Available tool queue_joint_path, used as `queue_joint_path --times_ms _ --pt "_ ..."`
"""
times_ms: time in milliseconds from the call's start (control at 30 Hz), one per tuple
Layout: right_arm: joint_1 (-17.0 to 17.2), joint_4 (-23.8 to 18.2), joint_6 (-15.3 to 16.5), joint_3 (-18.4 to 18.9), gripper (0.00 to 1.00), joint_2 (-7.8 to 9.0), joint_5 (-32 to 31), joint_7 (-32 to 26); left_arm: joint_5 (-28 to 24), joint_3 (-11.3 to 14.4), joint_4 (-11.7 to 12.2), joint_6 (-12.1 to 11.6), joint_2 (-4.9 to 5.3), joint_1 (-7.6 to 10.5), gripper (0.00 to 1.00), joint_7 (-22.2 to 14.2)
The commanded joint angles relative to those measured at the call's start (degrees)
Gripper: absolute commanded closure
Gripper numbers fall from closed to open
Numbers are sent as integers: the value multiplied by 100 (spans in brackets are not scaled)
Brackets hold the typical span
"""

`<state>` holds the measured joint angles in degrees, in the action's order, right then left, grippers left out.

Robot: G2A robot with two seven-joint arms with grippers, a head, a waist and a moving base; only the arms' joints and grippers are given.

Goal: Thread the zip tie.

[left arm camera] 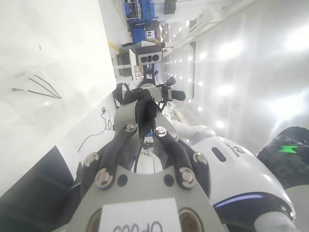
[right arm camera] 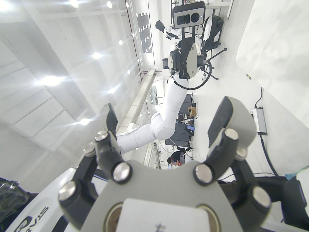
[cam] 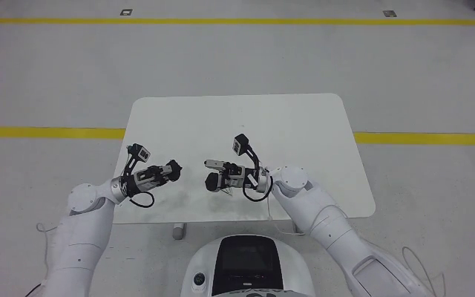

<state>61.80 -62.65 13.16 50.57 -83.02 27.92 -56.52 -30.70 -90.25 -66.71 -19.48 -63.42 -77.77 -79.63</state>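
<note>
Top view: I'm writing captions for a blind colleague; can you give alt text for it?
Two white robot arms point their grippers at each other, a gap between them, over the near side of a white table: the left gripper is shut, the right gripper open. Grey floor with yellow lines surrounds the table.

Printed label [left arm camera: 138,214] on left claw [left arm camera: 144,105] base
</note>
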Motion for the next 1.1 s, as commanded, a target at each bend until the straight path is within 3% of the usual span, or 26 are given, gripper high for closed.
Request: queue_joint_path --times_ms 0,133,300,400,467,567,900,1067 --pt "0 0 0 0 0 0 0 0 0 0 0 0 0 0 100 -1" --pt "-46 -300 -288 24 0 52 -444 183 0 0 0 0 0 0 100 -1" --pt "-224 -606 -1122 230 0 218 -1259 64 0 0 0 0 0 0 100 -1" --pt "-366 -692 -1812 253 0 322 -2036 13 0 0 0 0 0 0 100 -1" --pt "-440 -778 -2124 218 0 358 -2318 -119 0 0 0 0 0 0 100 -1" --pt "-698 -867 -2489 -86 0 397 -3290 -345 0 0 0 0 0 0 100 -1" --pt "-693 -951 -2427 -173 0 388 -3351 -360 0 0 0 0 0 0 100 -1" --pt "-1337 -871 -2617 -622 0 292 -3850 -799 0 0 0 0 0 0 100 -1"
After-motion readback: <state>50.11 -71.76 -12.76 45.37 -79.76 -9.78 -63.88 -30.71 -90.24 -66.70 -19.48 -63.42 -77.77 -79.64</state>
